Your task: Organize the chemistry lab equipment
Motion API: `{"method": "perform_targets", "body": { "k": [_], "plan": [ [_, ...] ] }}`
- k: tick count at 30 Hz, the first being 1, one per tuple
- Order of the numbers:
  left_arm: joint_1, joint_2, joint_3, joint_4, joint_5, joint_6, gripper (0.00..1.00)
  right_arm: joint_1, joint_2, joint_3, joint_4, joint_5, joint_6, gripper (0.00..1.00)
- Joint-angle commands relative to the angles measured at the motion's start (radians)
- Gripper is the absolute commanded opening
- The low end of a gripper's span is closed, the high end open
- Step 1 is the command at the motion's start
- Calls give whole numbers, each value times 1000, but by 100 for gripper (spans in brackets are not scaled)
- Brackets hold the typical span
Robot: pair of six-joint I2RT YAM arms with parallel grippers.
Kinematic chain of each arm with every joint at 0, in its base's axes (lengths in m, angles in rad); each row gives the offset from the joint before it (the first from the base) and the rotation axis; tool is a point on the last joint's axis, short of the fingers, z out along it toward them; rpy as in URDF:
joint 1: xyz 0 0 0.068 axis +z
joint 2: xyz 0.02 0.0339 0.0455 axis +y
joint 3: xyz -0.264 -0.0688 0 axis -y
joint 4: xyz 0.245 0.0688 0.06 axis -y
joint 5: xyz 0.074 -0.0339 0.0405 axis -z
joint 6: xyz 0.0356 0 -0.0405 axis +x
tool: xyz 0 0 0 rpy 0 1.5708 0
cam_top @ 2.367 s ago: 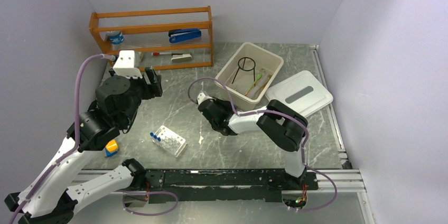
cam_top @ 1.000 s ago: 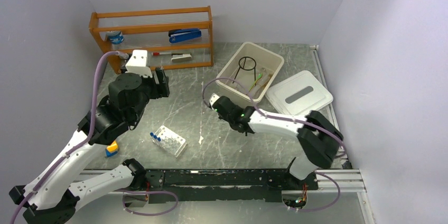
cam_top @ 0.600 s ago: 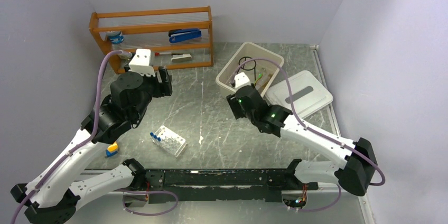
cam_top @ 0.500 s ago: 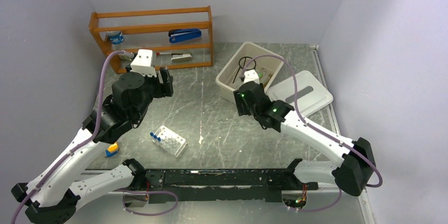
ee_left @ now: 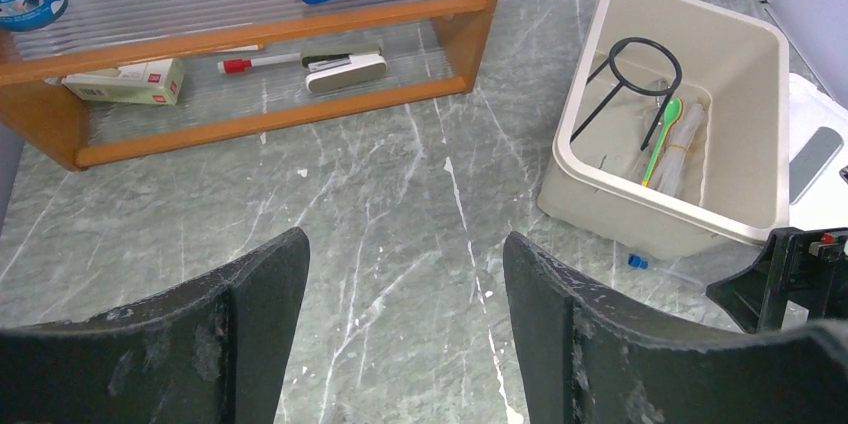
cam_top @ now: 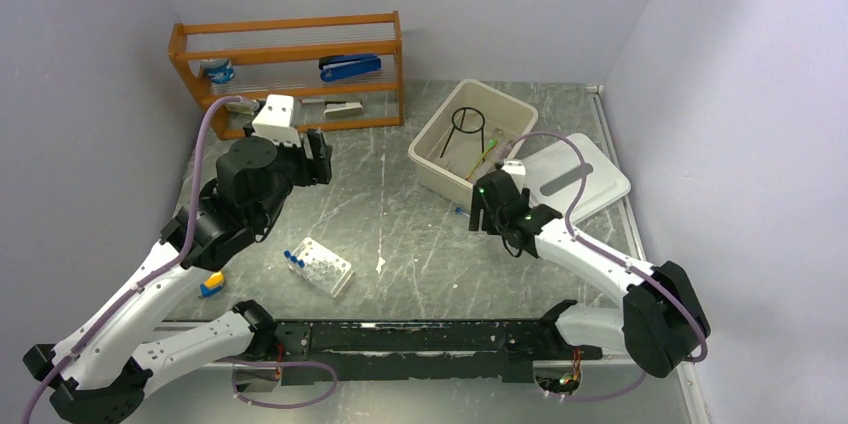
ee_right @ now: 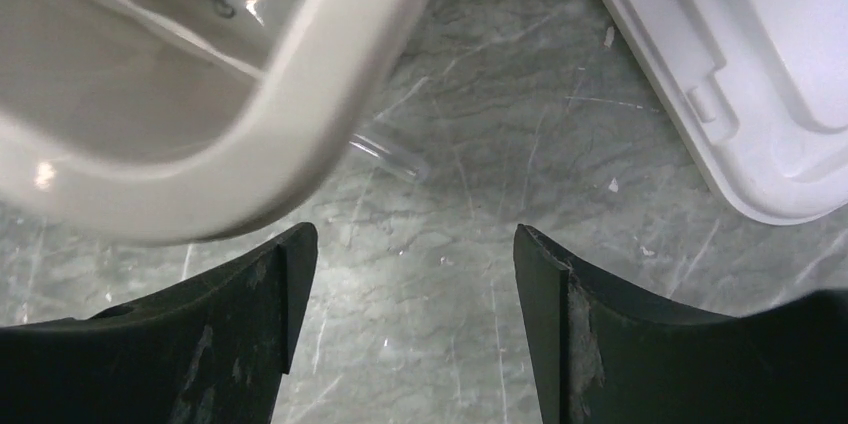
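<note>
**Stray capped tube lies outside the bin**

A clear tube with a small blue cap [ee_left: 636, 263] lies flat on the grey marbled table [cam_top: 400, 234], a little right of centre in the overhead view. It sits hard against the near wall of the beige plastic bin [cam_top: 440, 181]. In the right wrist view its clear end pokes out from under the bin's rim. The right end effector [ee_right: 410, 264] hovers just above it, fingers spread wide with nothing between them. The left end effector [ee_left: 405, 264], upper left in the overhead view, is equally wide and empty, well apart from the tube.

The tube looks light, thin-walled and smooth (glass or plastic, I cannot tell which), so it will likely roll at a nudge and may crack under a hard squeeze. The best hold seems to be across the bare barrel near its middle, closing gently. The bin wall leaves little room for the far finger, so drawing the tube clear first may help
</note>
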State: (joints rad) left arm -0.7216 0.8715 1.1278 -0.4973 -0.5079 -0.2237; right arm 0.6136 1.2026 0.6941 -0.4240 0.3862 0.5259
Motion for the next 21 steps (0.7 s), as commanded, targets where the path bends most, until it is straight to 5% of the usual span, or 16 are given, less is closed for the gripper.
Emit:
{"method": "perform_targets", "body": {
  "k": [1, 6, 21],
  "plan": [
    [-1, 10, -10, 36, 16, 3, 75, -47, -13, -99, 269, -37, -20, 71],
    [-1, 14, -11, 35, 12, -3, 75, -70, 28, -172, 444, -108, -75, 59],
    [0, 31, 1, 33, 10, -20, 75, -79, 157, -199, 565, -149, -83, 56]
  ]
}}
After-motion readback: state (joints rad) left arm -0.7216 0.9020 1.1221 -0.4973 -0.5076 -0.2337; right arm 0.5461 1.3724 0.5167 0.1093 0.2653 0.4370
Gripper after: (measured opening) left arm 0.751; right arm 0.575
